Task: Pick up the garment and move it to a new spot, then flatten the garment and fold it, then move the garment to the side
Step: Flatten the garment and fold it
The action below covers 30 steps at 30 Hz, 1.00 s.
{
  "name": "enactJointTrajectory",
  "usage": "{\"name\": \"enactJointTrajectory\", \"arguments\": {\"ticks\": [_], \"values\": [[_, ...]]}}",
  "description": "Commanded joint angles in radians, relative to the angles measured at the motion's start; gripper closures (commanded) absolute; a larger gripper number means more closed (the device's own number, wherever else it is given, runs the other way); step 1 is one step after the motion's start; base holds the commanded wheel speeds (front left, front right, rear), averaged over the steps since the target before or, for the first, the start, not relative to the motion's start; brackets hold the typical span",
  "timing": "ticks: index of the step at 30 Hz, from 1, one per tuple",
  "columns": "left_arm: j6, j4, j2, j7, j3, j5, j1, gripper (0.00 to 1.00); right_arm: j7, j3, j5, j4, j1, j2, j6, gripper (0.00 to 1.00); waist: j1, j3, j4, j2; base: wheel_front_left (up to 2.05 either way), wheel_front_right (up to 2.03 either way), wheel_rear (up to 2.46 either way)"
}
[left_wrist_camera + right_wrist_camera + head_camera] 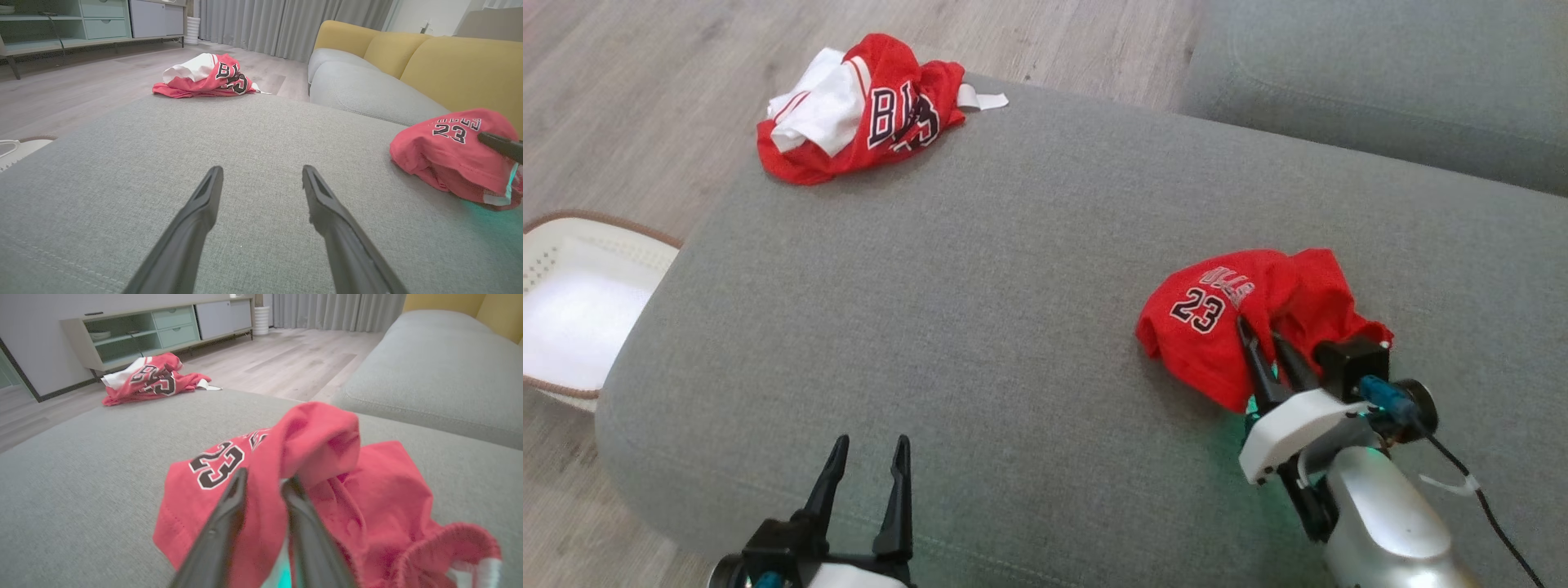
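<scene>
A crumpled red garment printed with "23" lies at the right of the grey sofa seat. My right gripper is closing on it: in the right wrist view a fold of the garment lies between the fingers and bunches up above their tips. The left wrist view has the same garment at its right edge, with a right finger lying on it. My left gripper stands open over bare cushion near the front edge, its fingers well apart and holding nothing.
A second red and white garment lies heaped at the seat's far left corner. A white basket with a brown rim stands on the wooden floor to the left. Another grey cushion and yellow backrests lie to the right.
</scene>
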Motion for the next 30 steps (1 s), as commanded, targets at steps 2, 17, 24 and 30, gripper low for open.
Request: {"name": "enactJointTrajectory", "arguments": {"ticks": [2,17,24,30], "values": [[0.006,-0.022,0.0,-0.004,0.028,0.012,-0.043,0.0,-0.011,0.051,0.027,-0.053,-0.041,-0.004,0.004,1.0,-0.0002,-0.012,-0.002,0.0,0.0,0.0,0.0],[0.003,-0.013,-0.005,-0.005,0.003,0.005,-0.037,0.0,0.008,0.485,0.231,-0.122,-0.086,-0.004,0.004,0.65,-0.0002,-0.034,0.017,0.0,0.0,0.0,0.0],[0.007,-0.003,-0.008,-0.007,0.001,0.0,-0.037,0.0,0.008,0.571,0.302,-0.103,-0.127,-0.004,0.004,0.0,-0.0002,-0.029,0.02,0.0,0.0,0.0,0.0],[0.012,0.0,-0.008,-0.009,0.008,-0.006,-0.034,0.0,0.001,0.558,0.3,-0.066,-0.138,-0.004,0.004,0.0,-0.0002,-0.041,-0.009,0.0,0.0,0.0,0.0]]}}
